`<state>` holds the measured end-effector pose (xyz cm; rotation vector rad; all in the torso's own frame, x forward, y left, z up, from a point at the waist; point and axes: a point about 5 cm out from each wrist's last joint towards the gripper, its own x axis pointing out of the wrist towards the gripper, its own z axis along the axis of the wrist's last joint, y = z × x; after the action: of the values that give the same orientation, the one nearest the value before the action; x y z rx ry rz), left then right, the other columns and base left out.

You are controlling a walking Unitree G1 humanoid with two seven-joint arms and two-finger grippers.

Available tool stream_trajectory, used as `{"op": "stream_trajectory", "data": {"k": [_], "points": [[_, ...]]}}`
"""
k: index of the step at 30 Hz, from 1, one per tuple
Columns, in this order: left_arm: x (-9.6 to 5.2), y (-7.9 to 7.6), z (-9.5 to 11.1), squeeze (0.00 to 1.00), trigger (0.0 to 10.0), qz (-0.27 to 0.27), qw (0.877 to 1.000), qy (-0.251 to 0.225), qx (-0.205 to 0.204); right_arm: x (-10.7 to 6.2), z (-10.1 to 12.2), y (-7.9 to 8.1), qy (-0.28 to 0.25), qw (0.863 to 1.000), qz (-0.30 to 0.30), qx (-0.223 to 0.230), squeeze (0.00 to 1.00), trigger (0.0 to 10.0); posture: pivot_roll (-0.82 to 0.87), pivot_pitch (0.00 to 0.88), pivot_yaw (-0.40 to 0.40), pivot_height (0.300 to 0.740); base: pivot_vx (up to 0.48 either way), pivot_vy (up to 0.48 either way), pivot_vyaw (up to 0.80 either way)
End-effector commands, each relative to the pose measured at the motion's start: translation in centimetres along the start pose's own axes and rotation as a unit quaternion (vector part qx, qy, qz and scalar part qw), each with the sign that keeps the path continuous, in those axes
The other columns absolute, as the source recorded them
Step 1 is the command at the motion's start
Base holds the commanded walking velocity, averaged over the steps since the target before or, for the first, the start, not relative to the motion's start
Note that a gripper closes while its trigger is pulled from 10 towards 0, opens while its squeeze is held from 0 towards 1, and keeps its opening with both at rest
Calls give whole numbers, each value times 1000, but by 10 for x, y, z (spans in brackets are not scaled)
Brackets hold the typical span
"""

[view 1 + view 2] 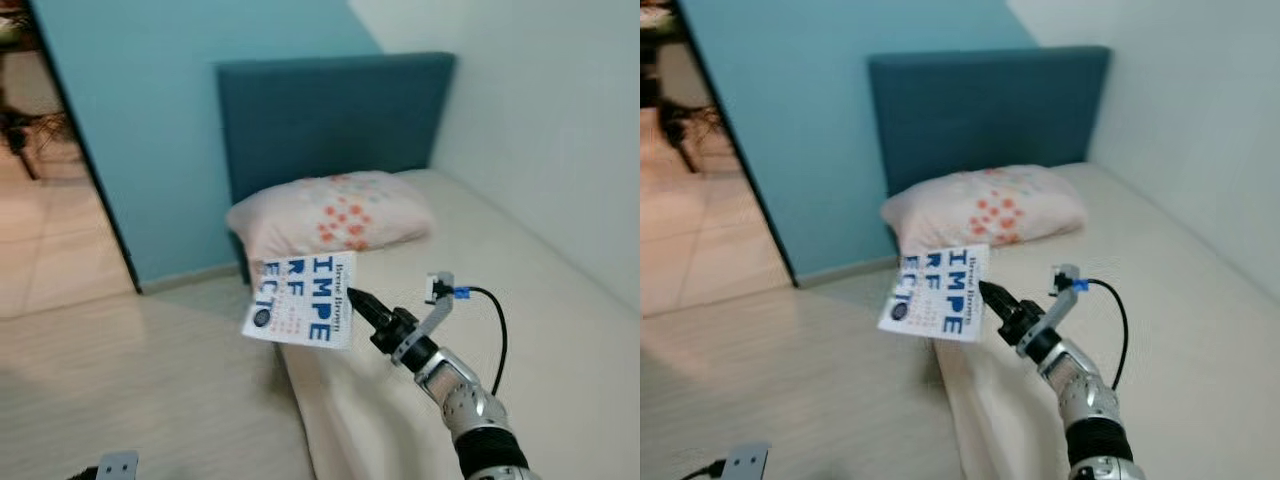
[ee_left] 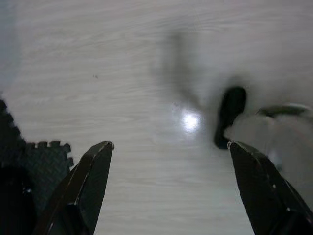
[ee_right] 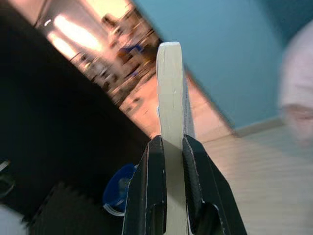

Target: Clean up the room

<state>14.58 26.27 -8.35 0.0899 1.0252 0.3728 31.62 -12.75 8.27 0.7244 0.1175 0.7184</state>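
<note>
My right gripper is shut on a white book with large blue letters on its cover. It holds the book in the air over the left edge of the bed, just in front of the pillow. In the right wrist view the book's page edge stands clamped between the two black fingers. My left gripper hangs open above pale wood-look floor, with nothing between its fingers.
A teal headboard and a white wall close the far end and right side of the bed. A doorway to a tiled room opens at left. A dark foam mat and a dark object lie on the floor.
</note>
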Motion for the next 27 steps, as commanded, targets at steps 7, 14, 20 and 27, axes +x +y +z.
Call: {"op": "stream_trajectory", "data": {"k": [7, 14, 20, 27], "points": [[0, -4, 1, 0, 10000, -6, 1000, 4, 9, -1, 2, -8, -9, 999, -38, -1, 0, 10000, 83, 0, -43, 740, 470, 0, 636], [0, -5, 0, 0, 10000, -7, 1000, 3, 10, -6, 16, -23, -51, 992, -111, 9, 0, 10000, 91, 0, -47, 740, 411, 0, 0], [0, -4, -1, 0, 10000, -7, 1000, 4, 11, -10, 19, -30, -59, 988, -144, 16, 0, 10000, 98, 0, -49, 740, 416, 0, 0], [0, -7, 0, 0, 10000, -14, 1000, 1, 9, -24, 25, -46, -94, 970, -225, 21, 0, 10000, 95, 0, -43, 740, 319, 0, -587]]}}
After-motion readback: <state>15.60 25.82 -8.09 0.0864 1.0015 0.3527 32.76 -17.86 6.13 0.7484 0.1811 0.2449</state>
